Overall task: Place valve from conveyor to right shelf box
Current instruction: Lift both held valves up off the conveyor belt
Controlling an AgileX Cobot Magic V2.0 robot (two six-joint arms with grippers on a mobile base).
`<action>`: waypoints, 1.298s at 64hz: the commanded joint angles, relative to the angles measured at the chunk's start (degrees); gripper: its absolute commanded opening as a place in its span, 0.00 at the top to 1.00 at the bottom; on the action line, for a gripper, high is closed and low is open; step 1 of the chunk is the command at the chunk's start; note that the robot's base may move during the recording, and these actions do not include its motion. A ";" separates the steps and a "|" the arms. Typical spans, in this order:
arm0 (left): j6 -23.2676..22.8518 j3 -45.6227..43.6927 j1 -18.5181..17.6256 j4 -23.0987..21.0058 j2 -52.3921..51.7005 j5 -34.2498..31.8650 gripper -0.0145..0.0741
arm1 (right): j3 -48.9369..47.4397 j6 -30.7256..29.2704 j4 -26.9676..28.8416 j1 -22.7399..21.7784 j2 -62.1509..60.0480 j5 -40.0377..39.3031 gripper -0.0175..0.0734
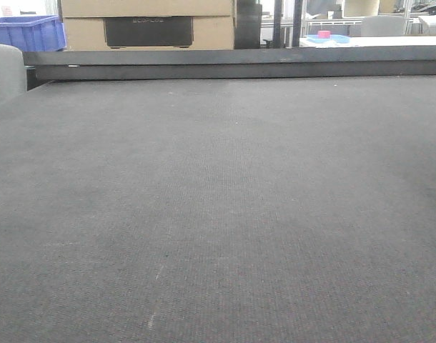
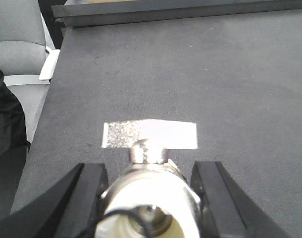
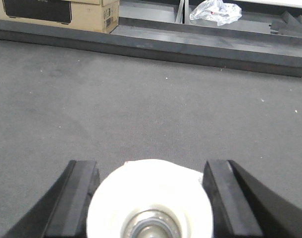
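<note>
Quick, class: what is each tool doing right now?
Left tool: closed on a valve.
Right tool: closed on a valve, white cap facing the camera.

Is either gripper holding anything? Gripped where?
Each gripper looks shut on a valve, fingers on the sides of its white-capped end: left gripper, lever up; right gripper, only the cap shows.

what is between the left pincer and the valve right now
Nothing visible: the valve sits right between the fingers of the left pincer, with only bare conveyor ahead. Whether the fingers clamp it cannot be told. The shelf box is only partly in view, so that path cannot be judged.
</note>
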 commanded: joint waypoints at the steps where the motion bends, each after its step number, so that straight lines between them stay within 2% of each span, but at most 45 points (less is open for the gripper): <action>1: -0.43 -0.24 -0.28 -0.31 -0.57 -3.19 0.96 | -0.56 -0.24 -0.06 -0.01 -0.54 -4.35 0.98; 83: -0.43 -0.24 -0.28 -0.31 -0.57 -3.83 0.96 | -0.56 -0.24 -0.06 -0.01 -0.54 -4.35 0.98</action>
